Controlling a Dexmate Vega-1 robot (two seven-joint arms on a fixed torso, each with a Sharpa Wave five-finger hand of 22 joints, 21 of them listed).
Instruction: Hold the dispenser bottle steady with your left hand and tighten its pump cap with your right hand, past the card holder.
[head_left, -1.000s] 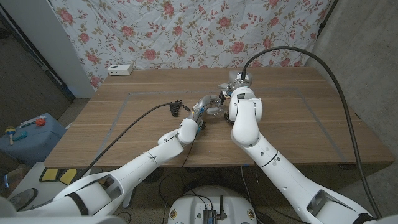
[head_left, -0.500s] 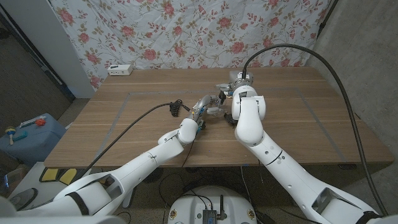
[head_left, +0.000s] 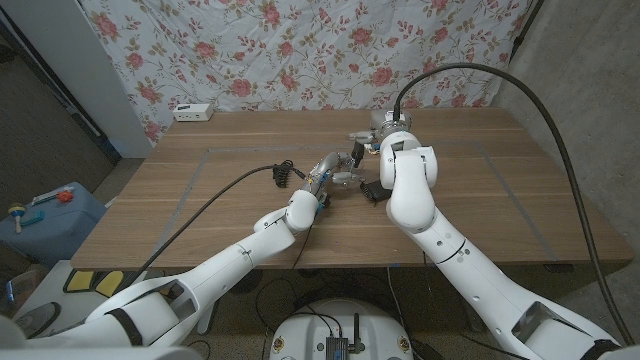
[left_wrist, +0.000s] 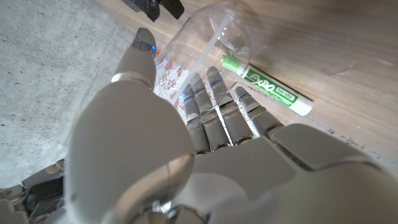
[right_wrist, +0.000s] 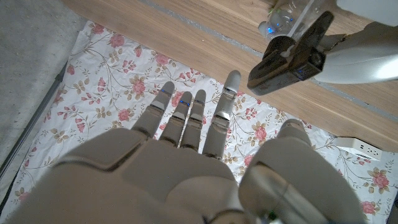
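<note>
One clear dispenser bottle (left_wrist: 205, 37), one green marker (left_wrist: 267, 90), two hands.

Clear glossy plastic bottle (left_wrist: 211, 34); matt wood table (head_left: 200, 190); floral cloth backdrop (head_left: 300, 50).

Even, soft overhead light is cast over the table (head_left: 200, 190), with faint shadows. Straight edges are bowed by wide-angle distortion. In the wrist views the nearby hands are blurred; glare is seen on the clear bottle (left_wrist: 211, 37).

A makeshift test room: floral sheet (head_left: 300, 50) hung as backdrop, bare concrete wall (head_left: 590, 60), wooden table (head_left: 200, 190)
</note>
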